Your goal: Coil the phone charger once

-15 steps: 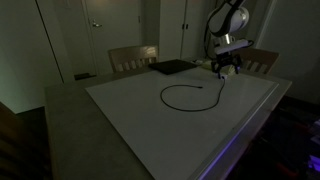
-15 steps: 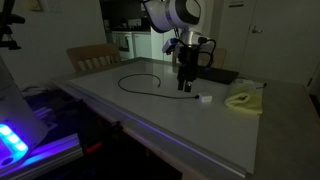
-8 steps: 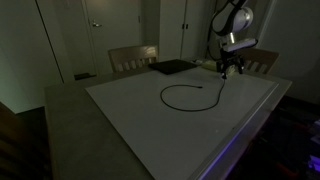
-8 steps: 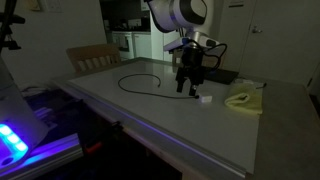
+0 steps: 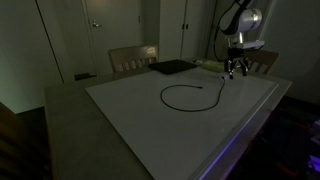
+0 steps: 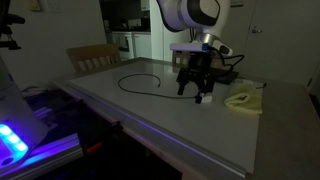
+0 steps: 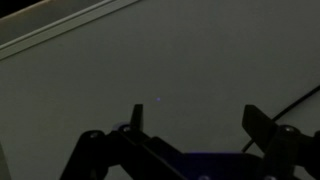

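The charger lies in one open loop in the middle of the table. To its right the gripper hangs just above the surface. Its jaws are spread wide, holding nothing and touching nothing.

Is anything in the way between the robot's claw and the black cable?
No, nothing I can see. The open gripper hangs over the white table, near the cable, with only tabletop between them.
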Controlling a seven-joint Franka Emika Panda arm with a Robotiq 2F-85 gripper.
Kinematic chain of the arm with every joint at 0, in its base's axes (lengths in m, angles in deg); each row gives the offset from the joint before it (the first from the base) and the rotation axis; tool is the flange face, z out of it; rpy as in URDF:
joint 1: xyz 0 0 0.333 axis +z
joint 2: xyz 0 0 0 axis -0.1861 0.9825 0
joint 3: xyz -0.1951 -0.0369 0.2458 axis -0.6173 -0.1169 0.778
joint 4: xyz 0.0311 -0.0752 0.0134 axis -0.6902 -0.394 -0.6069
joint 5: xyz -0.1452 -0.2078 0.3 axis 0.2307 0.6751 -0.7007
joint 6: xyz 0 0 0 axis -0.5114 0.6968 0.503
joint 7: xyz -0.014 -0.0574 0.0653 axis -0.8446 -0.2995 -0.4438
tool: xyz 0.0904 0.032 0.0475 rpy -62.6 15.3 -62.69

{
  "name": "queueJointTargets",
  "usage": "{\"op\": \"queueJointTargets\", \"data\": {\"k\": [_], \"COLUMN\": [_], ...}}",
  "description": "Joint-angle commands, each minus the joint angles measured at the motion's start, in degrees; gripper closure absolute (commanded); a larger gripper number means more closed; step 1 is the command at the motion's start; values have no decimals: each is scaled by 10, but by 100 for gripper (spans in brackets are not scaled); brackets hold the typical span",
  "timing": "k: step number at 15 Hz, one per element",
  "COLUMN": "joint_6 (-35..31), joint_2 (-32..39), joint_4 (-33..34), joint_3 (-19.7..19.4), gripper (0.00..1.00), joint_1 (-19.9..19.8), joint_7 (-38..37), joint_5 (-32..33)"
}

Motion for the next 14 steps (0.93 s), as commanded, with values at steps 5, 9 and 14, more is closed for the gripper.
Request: {"op": "queueJointTargets", "data": {"k": [5, 9, 14], "joint_6": [-119, -144, -124], "joint_2": [-7, 21, 51], "joint_4": [-24, 9, 47], "joint_3": [5, 1, 2], "gripper": [0, 0, 0], "joint_1": [4, 15, 16], "joint_7": [-100, -124, -125], "joint_5": [-103, -80, -79]}}
